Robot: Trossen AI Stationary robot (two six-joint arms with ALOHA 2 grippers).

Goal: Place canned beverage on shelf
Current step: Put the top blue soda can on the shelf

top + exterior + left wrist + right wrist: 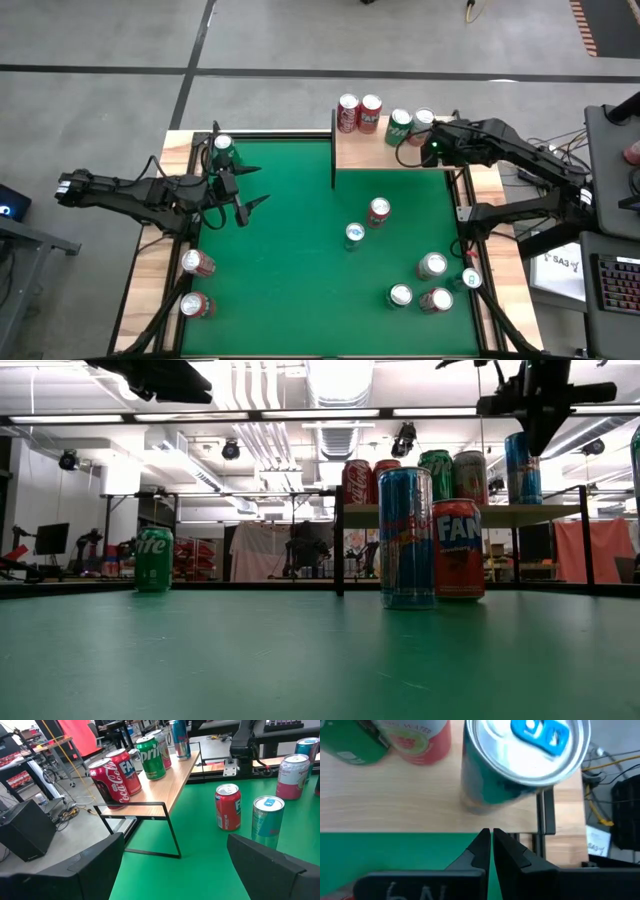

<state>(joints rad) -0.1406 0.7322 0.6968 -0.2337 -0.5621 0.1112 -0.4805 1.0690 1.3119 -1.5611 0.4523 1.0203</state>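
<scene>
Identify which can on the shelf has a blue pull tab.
The tall teal can at the shelf's right end; its neighbours are red, green and pink.

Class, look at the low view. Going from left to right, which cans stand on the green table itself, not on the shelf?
Green Sprite can → tall blue can → red Fanta can.

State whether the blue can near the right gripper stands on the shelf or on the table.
On the shelf: the blue can stands upright on the wooden shelf, beyond the shut right gripper.
</scene>
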